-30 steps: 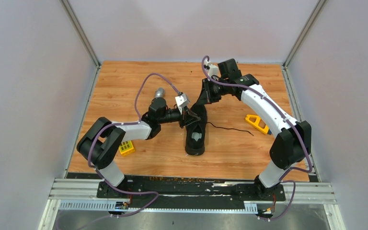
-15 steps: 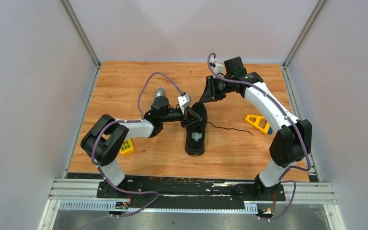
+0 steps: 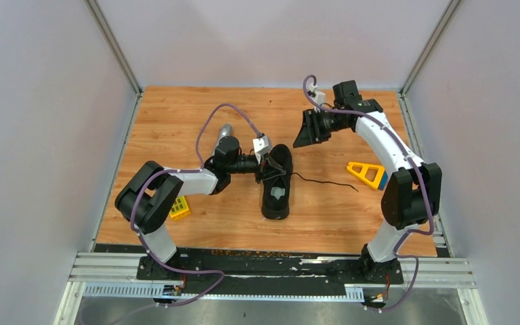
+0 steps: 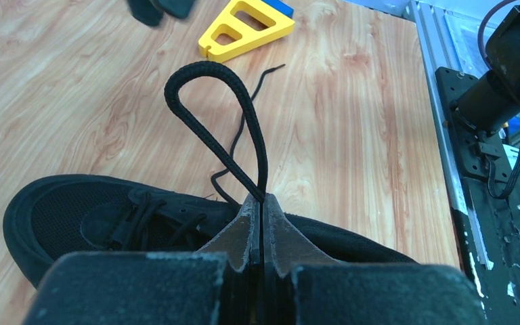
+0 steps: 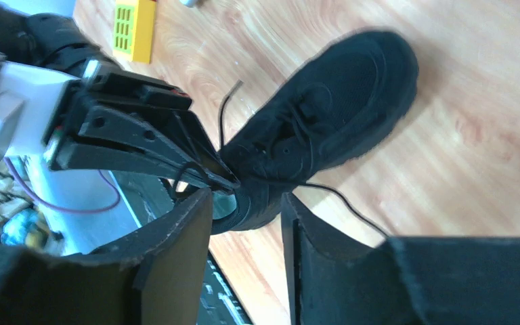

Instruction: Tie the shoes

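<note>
The black sneaker (image 3: 277,181) lies mid-way across the table (image 3: 176,115), its long axis running near to far, toe away from the arm bases. The left hand (image 4: 262,203), at the sneaker's left flank, is pinched tight on an upright lace loop (image 4: 206,64). The right hand (image 3: 301,139) hangs off beyond the toe, jaws partly apart and empty.

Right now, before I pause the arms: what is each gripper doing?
Left gripper: closed on a loop of lace from the shoe.
Right gripper: open, holding nothing.

Black sneaker (image 3: 277,195) on table (image 3: 169,122), left end effector (image 3: 269,167) at its side, right end effector (image 3: 305,133) well apart
</note>
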You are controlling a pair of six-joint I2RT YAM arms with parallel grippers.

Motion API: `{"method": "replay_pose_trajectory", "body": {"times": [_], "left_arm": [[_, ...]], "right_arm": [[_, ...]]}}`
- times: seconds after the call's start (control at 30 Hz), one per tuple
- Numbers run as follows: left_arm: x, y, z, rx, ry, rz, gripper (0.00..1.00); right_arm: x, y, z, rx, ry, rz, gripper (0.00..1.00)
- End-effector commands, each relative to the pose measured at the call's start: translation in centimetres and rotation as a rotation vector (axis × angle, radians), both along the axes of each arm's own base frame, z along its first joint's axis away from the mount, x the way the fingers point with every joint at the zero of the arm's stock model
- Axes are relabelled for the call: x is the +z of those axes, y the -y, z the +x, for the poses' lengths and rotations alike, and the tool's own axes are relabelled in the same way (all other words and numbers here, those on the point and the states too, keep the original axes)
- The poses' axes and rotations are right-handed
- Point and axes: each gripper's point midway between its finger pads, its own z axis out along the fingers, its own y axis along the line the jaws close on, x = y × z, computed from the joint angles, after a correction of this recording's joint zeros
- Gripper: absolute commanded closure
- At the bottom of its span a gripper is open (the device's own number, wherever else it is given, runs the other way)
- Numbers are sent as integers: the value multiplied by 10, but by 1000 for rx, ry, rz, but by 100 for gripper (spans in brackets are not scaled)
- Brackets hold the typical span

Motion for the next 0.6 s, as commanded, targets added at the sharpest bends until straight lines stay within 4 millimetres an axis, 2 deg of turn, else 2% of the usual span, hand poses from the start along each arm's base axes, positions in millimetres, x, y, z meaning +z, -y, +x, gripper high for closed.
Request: {"method": "replay_pose_trajectory", "body": {"times": [0.0, 0.07, 0.13, 0.17, 0.2, 0.27, 0.33, 0.5, 0.57], "left_arm": [[2, 4, 7, 25, 3, 1, 100], [2, 4, 11, 54, -22, -1, 100], [3, 4, 14, 85, -66, -5, 100], [5, 5, 17, 103, -90, -8, 100], [3, 5, 17, 111, -109, -2, 100], [4, 4, 22, 145, -143, 2, 100], [7, 4, 27, 175, -160, 12, 100], [3, 4, 29, 181, -199, 60, 100], [0, 4, 29, 173, -205, 80, 100]], "right_arm": [[-28, 28, -15, -262, -260, -61, 59], [-44, 43, -31, -332, -322, -117, 62], [-70, 59, -44, -467, -457, -203, 71], [-79, 62, -51, -492, -518, -212, 72], [-85, 61, -55, -505, -560, -198, 70], [-95, 58, -57, -541, -643, -161, 53], [-104, 56, -58, -584, -711, -141, 42], [-131, 58, -50, -695, -864, -130, 39], [-143, 63, -43, -760, -900, -165, 43]]}}
